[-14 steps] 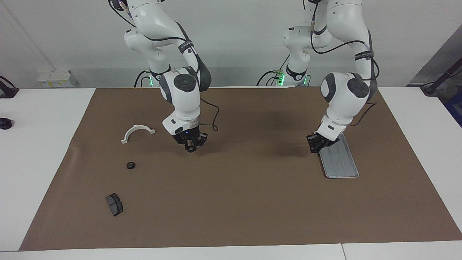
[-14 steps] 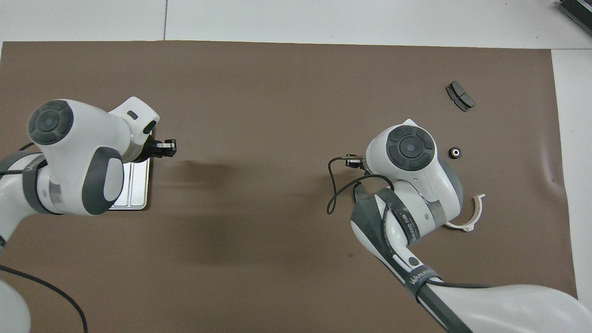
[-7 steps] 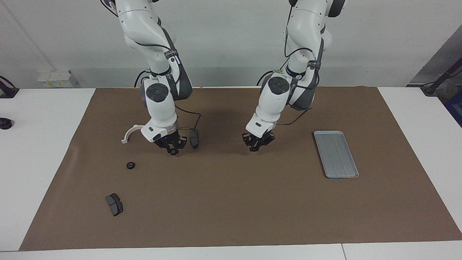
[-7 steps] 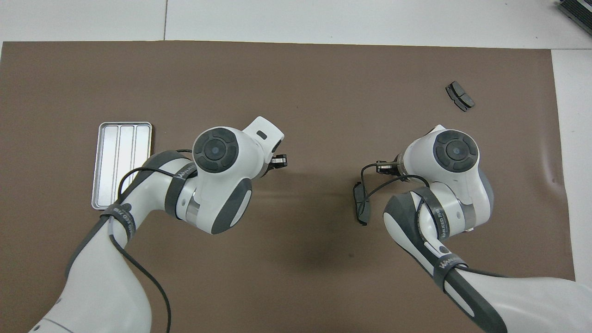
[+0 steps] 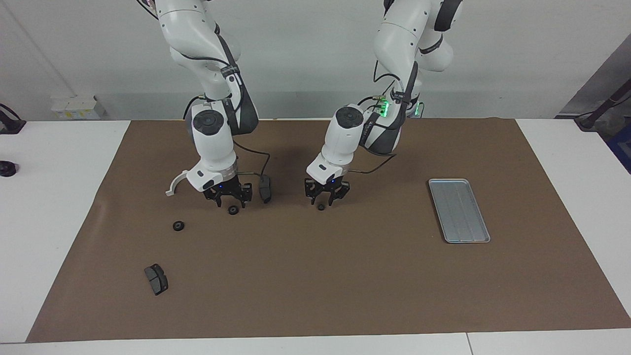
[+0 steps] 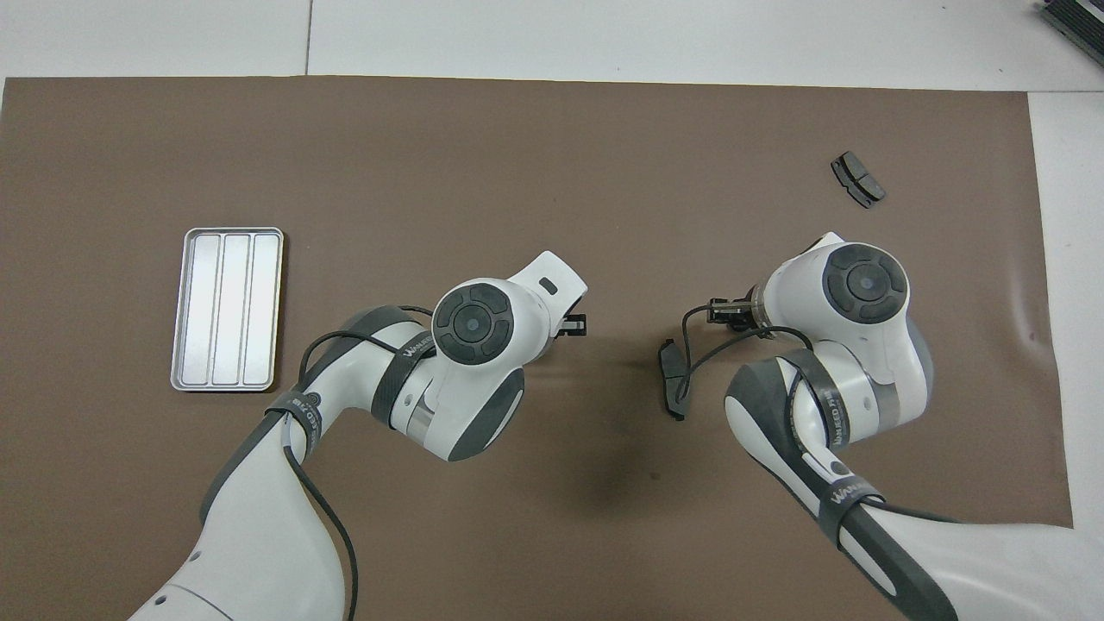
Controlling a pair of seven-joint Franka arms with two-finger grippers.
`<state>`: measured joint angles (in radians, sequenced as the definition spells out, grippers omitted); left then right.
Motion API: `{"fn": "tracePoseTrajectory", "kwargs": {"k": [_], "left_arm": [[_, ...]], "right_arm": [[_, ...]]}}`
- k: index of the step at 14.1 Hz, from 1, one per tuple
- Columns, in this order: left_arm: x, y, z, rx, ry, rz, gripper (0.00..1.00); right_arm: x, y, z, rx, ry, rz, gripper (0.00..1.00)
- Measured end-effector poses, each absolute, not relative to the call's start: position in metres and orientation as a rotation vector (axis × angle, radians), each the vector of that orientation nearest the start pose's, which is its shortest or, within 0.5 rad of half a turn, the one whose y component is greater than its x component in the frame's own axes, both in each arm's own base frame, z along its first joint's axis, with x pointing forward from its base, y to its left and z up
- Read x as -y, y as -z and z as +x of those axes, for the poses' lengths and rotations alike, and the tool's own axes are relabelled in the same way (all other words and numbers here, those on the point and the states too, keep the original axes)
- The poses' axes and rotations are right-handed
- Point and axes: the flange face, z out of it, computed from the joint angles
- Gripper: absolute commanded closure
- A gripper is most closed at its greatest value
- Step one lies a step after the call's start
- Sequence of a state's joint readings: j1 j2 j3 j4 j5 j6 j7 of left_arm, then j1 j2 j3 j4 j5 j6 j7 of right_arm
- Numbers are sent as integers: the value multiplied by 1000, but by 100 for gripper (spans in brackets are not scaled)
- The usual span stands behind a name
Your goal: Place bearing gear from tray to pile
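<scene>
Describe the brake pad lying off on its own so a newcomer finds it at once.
Go to the right arm's end of the brown mat, where loose parts lie scattered. The dark grey curved brake pad lies farthest from the robots of them all, farther than the small black ring. Unlike the other pad near the right gripper, it lies alone, touching nothing.

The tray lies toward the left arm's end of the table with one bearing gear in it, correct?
No. The tray lies toward the left arm's end of the table, but holds no bearing gear; the overhead view shows only its bare ridged floor.
</scene>
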<state>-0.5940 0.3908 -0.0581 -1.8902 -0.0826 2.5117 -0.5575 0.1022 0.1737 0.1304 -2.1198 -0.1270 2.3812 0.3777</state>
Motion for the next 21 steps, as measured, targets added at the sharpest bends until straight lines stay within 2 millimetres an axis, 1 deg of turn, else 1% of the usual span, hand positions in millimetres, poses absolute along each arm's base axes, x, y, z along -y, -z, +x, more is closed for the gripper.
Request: {"fn": "tracePoseTrajectory", "kwargs": {"k": [1, 2, 3, 4, 5, 7, 8, 10, 12, 14, 16, 18, 21], "left_arm": [[372, -330, 538, 24, 272, -3327, 0], [343, -342, 559, 104, 296, -3323, 0], [309, -360, 579, 173, 305, -3313, 0], [276, -383, 593, 222, 298, -3300, 0], [245, -408, 602, 258, 270, -3284, 0], [186, -461, 606, 283, 162, -3251, 0], [164, -484, 603, 284, 103, -3238, 0], [128, -521, 595, 275, 17, -3214, 0], [91, -552, 584, 216, -9, -3174, 0], [60, -576, 568, 164, -39, -3140, 0], [37, -593, 556, 128, -40, -3109, 0], [29, -600, 552, 107, -28, -3103, 0], [31, -599, 552, 100, -31, -3103, 0]], "right_arm": [[-132, -350, 562, -93, 197, -3170, 0], [-135, -358, 564, -88, 219, -3165, 0], [-142, -367, 566, -76, 239, -3157, 0], [-153, -373, 568, -64, 253, -3141, 0], [-166, -379, 567, -50, 261, -3123, 0], [-196, -386, 563, -4, 273, -3102, 0], [-211, -389, 560, -1, 280, -3094, 0], [-245, -390, 557, -14, 283, -3077, 0], [-277, -385, 554, -27, 273, -3064, 0], [-295, -377, 555, -34, 259, -3059, 0], [-311, -370, 558, -43, 248, -3052, 0], [-332, -359, 560, -50, 237, -3049, 0], [-365, -334, 554, -37, 214, -3067, 0]]}}
